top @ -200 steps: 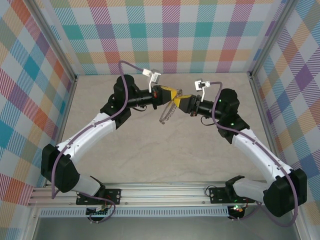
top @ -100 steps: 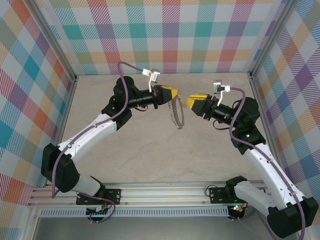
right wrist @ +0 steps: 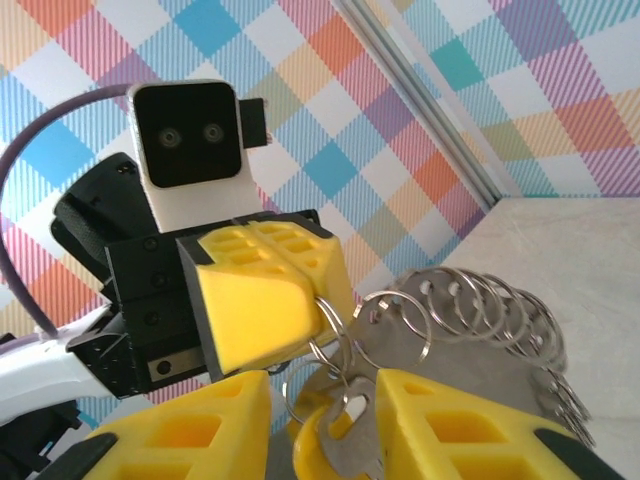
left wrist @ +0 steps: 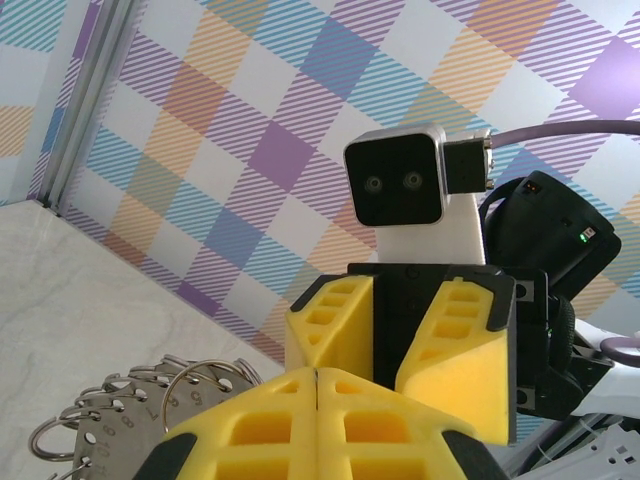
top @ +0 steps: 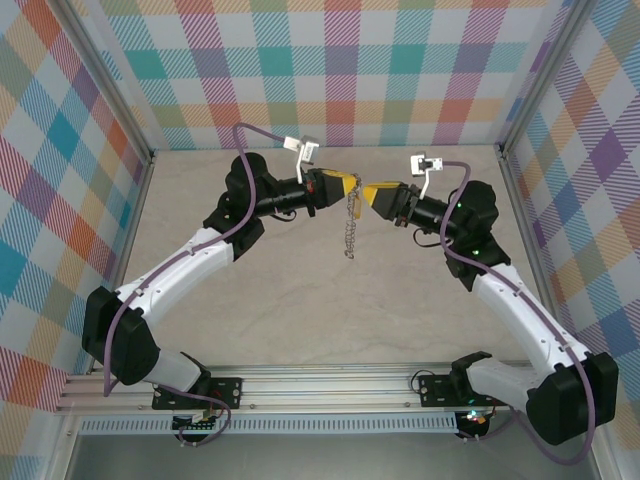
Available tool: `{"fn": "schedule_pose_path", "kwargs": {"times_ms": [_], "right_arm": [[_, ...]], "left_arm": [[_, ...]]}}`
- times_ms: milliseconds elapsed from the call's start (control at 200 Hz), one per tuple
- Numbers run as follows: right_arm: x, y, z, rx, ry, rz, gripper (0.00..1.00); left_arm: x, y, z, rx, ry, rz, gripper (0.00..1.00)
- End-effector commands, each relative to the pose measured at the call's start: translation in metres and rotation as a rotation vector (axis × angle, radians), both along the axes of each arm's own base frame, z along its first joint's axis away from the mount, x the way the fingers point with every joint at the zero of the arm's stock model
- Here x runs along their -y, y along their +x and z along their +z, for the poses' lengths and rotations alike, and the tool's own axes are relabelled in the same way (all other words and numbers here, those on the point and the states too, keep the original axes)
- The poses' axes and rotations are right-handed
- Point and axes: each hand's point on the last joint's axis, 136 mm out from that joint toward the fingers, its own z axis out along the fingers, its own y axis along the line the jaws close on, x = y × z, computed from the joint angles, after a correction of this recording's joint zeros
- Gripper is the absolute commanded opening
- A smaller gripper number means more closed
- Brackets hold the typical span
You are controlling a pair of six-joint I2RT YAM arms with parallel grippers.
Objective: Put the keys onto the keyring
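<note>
The keyring hangs as a silvery chain of rings from my left gripper, which is shut on its top ring, raised over the table's far middle. My right gripper faces it tip to tip. In the right wrist view the key, silvery with a yellow head, hangs from the rings beyond my right gripper's open, empty fingers, its holed end against a small ring beside the left gripper. The keyring fans out to the right. The left wrist view has the left gripper shut, the keyring beside it and the right gripper opposite.
The beige marbled table lies below both raised arms. Checked walls close in the left, far and right sides. An aluminium rail carrying the arm bases runs along the near edge.
The right gripper pulled back to the right half a second ago and has returned to the left gripper's tip. The keyring swung and now hangs straight. The left arm stayed put.
</note>
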Motion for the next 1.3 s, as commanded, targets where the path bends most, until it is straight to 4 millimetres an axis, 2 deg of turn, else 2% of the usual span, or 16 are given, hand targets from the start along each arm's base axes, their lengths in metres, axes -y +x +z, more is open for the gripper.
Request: {"fn": "schedule_pose_path", "kwargs": {"times_ms": [0,570,710,840,1055,1165,1295], "right_arm": [[-0.001,-0.005,0.024,0.067,0.049,0.034,0.33],[-0.011,0.001,0.024,0.060,0.057,0.059,0.26],[-0.013,0.001,0.023,0.057,0.055,0.069,0.20],[-0.014,0.000,0.022,0.055,0.050,0.078,0.00],[-0.012,-0.001,0.016,0.069,-0.030,0.058,0.00],[-0.013,-0.003,0.010,0.077,-0.126,0.097,0.00],[-0.010,-0.005,0.004,0.073,-0.209,0.160,0.00]], "left_arm": [[0.002,-0.008,0.012,0.041,-0.038,-0.029,0.00],[0.004,-0.008,0.011,0.038,-0.034,-0.034,0.00],[0.005,-0.008,0.010,0.037,-0.034,-0.033,0.00],[0.005,-0.008,0.010,0.038,-0.034,-0.033,0.00],[0.005,-0.005,0.006,0.037,0.010,-0.016,0.00],[-0.002,-0.002,0.005,0.060,0.060,0.011,0.24],[-0.018,0.003,0.002,0.085,0.129,0.049,0.35]]}}
